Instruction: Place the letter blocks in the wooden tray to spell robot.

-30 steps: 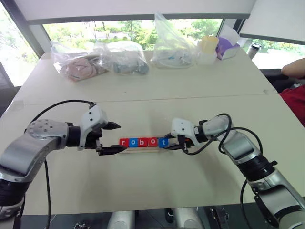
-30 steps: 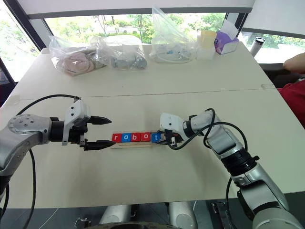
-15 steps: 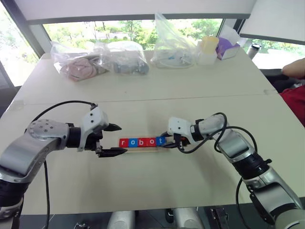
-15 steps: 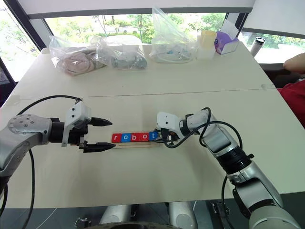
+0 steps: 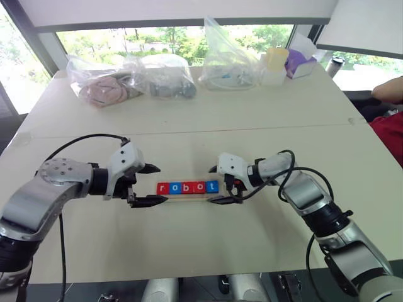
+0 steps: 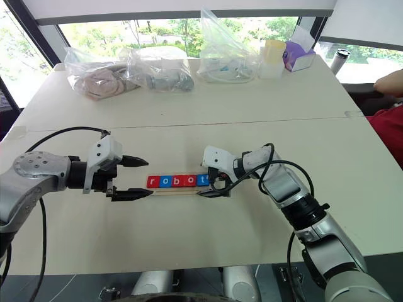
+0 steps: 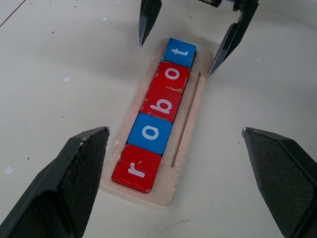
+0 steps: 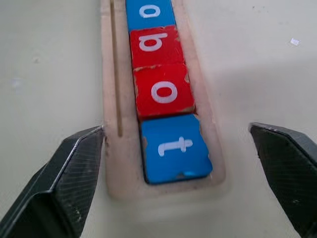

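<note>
Window-side pale bench [image 5: 208,245], with the wooden tray [image 7: 190,116] between the two hands.
All five letter blocks [image 7: 157,115] lie in a touching row in the tray, reading r, o, b, o, t in red, blue, red, red, blue. At the r end the left hand [image 5: 151,185] stands wide and holds nothing; at the t end the right hand [image 5: 217,185] is spread wide too, one finger [image 8: 64,186] on either side of the tray, gripping nothing.
</note>
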